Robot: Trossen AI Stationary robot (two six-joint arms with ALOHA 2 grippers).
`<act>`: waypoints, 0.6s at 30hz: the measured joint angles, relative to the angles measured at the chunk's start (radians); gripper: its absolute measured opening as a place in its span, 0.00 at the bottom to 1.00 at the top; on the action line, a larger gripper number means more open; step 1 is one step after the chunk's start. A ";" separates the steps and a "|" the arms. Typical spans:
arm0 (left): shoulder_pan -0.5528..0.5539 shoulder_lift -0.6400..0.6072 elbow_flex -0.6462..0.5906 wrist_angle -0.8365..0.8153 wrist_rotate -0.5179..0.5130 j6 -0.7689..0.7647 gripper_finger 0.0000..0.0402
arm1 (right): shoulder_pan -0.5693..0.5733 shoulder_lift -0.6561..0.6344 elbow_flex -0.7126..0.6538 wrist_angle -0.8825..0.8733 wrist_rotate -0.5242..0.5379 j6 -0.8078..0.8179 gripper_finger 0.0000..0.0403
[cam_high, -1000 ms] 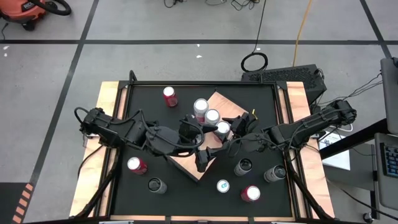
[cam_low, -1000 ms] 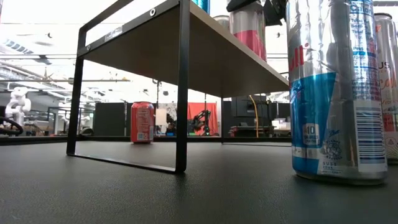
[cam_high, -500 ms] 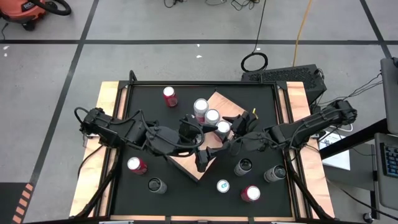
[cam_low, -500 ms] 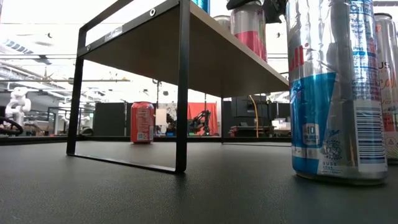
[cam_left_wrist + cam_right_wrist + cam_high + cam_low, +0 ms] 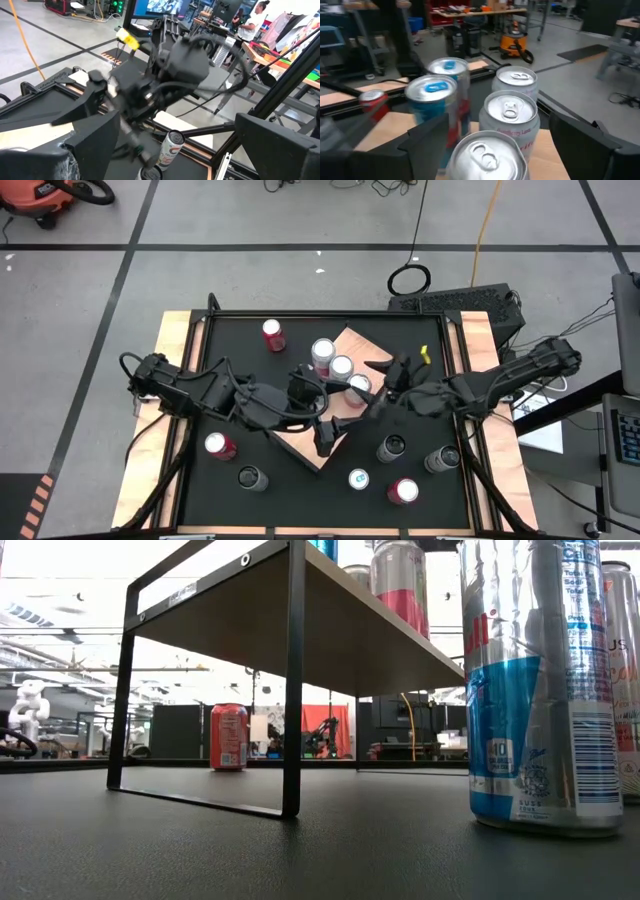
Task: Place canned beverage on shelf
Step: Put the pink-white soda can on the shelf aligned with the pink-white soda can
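Black tabletop point(image 5: 240, 345) carries our shelf point(image 5: 345, 345), where the newest can point(image 5: 358, 384) stands upright between our right gripper's point(image 5: 380, 385) wide fingers, while our left gripper point(image 5: 326, 442), also wide, waits alongside empty.

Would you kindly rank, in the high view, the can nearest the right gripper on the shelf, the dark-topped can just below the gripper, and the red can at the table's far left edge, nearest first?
1. Shelf can, beside the right gripper, on the shelf.
2. Dark-topped can, on the table on the near side of the gripper.
3. Red can, far off by the left arm.
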 joint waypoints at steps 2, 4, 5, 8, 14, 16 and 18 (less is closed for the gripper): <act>-0.004 0.000 0.000 0.000 0.000 0.000 0.97 | 0.031 -0.039 0.000 -0.031 0.000 0.000 0.79; -0.010 0.000 0.000 0.000 0.000 0.000 0.97 | 0.066 -0.076 0.000 -0.075 -0.001 0.036 0.79; -0.012 0.000 0.000 -0.001 0.000 0.000 0.97 | 0.084 -0.089 0.000 -0.097 -0.002 0.063 0.79; -0.018 0.000 0.000 -0.016 -0.004 0.001 0.97 | 0.136 -0.105 0.001 -0.185 -0.002 0.157 0.76; -0.019 0.000 0.000 -0.028 -0.013 0.001 0.97 | 0.228 -0.066 0.001 -0.317 -0.005 0.374 0.68; -0.019 0.000 0.000 -0.035 -0.013 0.001 0.97 | 0.250 -0.052 0.001 -0.316 -0.005 0.410 0.64; -0.019 -0.002 0.000 -0.039 -0.013 0.002 0.97 | 0.262 -0.034 0.001 -0.315 -0.005 0.433 0.60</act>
